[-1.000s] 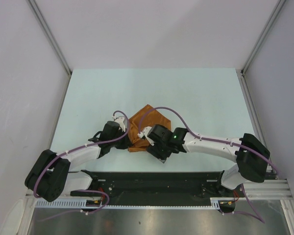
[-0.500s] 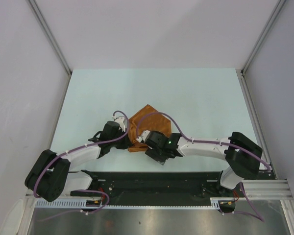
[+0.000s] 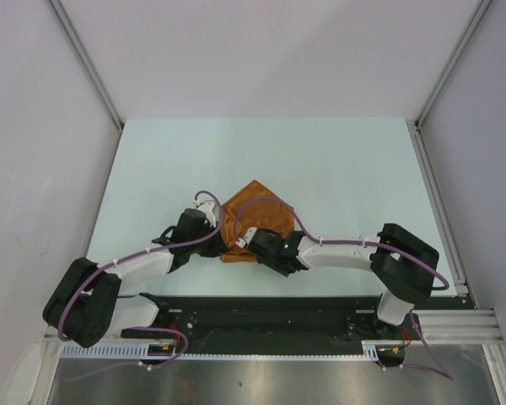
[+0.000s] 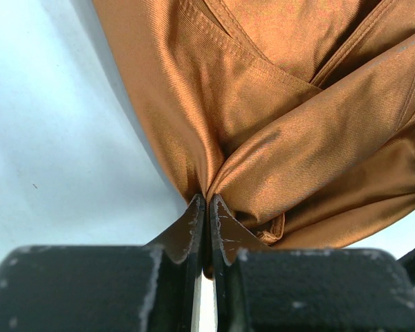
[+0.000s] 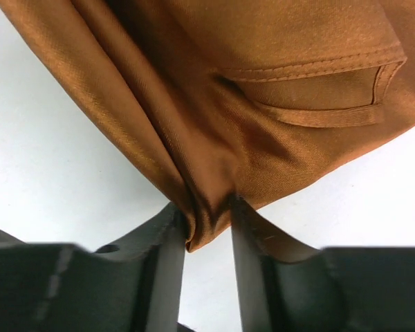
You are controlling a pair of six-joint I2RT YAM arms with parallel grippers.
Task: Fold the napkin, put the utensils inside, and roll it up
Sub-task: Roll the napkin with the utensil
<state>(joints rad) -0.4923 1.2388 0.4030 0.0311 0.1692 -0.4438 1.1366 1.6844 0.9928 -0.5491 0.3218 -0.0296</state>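
The rust-orange napkin lies crumpled on the pale table between the two arms, in front of their bases. My left gripper is shut on a bunched fold at the napkin's near left edge; in the left wrist view the jaws stand almost together on the cloth. My right gripper is closing on the near edge just right of it; in the right wrist view the cloth lies between its still-open fingers. Hems show on folded layers. The utensils are out of view.
The pale table is walled by white panels at the left, back and right. A black rail with the arm bases runs along the near edge. Purple cables loop over both wrists.
The right arm's elbow and forearm have swung left and its wrist has drawn in closer to the napkin's near edge. The left arm and the napkin have hardly moved.
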